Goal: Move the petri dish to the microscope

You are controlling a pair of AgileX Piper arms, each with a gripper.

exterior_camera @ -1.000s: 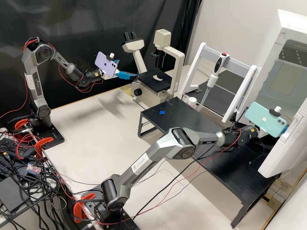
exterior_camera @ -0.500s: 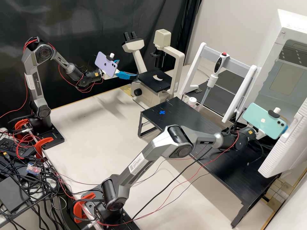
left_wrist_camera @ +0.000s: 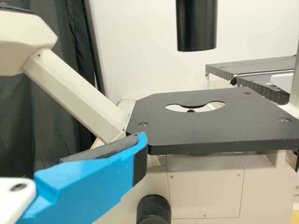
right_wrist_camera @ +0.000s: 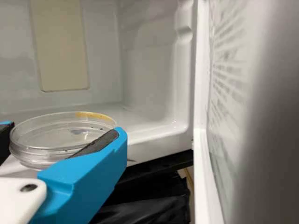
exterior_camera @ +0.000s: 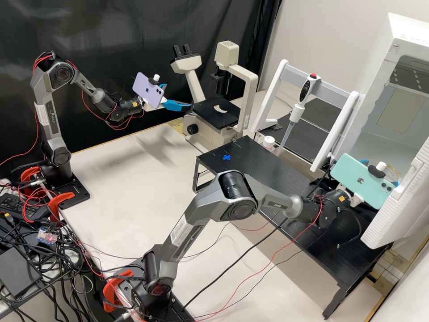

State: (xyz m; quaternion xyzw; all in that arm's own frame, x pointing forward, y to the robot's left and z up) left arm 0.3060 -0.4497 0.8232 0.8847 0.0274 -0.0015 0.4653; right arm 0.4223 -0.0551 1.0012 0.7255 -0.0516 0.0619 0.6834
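In the high view my left gripper [exterior_camera: 178, 96] stands open beside the microscope [exterior_camera: 217, 114]. In the left wrist view, one finger of the left gripper [left_wrist_camera: 67, 153] shows at the near edge of the black stage [left_wrist_camera: 219, 126], which has a cut-out in its middle. At the white chamber's opening, my right gripper [exterior_camera: 365, 161] is partly hidden behind the green phone. The right wrist view has the clear, round petri dish [right_wrist_camera: 44, 140] lying level between the fingers of the right gripper [right_wrist_camera: 61, 133], shut on its sides. Its rim [exterior_camera: 393, 171] peeks out past the phone.
The white chamber [exterior_camera: 380, 120] has its door [exterior_camera: 402, 201] swung open close to the right gripper. A black raised shelf [exterior_camera: 268, 167] with a blue cross runs below that arm. A pipette [exterior_camera: 297, 112] hangs on a white stand behind the shelf.
The right arm has drawn back from the chamber, its phone shifting left and down in the high view. The dish's rim and a blue finger have come into sight. The left arm has kept still.
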